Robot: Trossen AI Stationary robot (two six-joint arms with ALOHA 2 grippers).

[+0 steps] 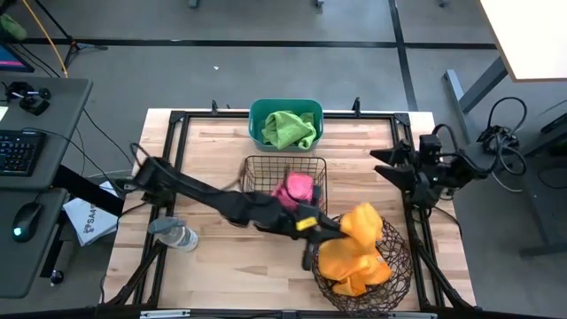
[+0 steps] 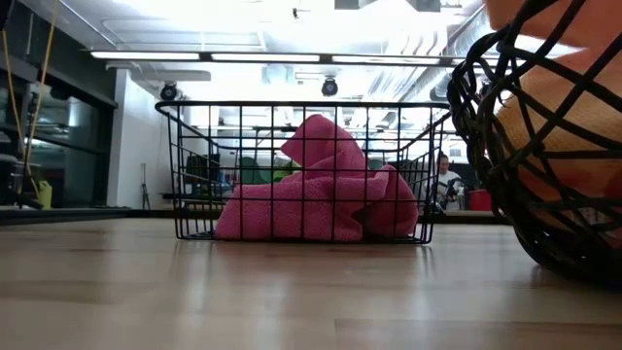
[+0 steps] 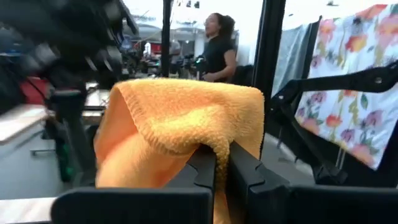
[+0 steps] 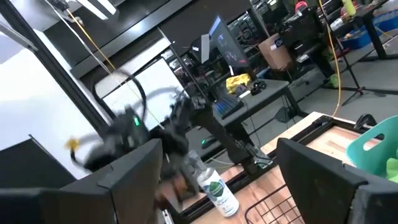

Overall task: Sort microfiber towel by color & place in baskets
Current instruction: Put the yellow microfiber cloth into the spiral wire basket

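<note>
Pinched tight in my left claw [image 1: 330, 232] is an orange towel [image 1: 361, 223], held above the round dark-brown basket [image 1: 396, 276] at the desk's [image 1: 221, 275] near right corner, where more orange towel [image 1: 353, 266] is piled. A pink towel [image 1: 295, 189] lies in the black wire basket [image 1: 257, 167], a green one [image 1: 288, 128] in the teal tub [image 1: 259, 113]. My right claw [image 4: 217, 180] waits spread at the desk's right edge.

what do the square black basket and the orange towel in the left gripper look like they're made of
Square black basket: thin wire in a grid, apparently metal with a dark coating. Orange towel, clamped in the left gripper: soft looped pile, probably microfiber, matte.
</note>
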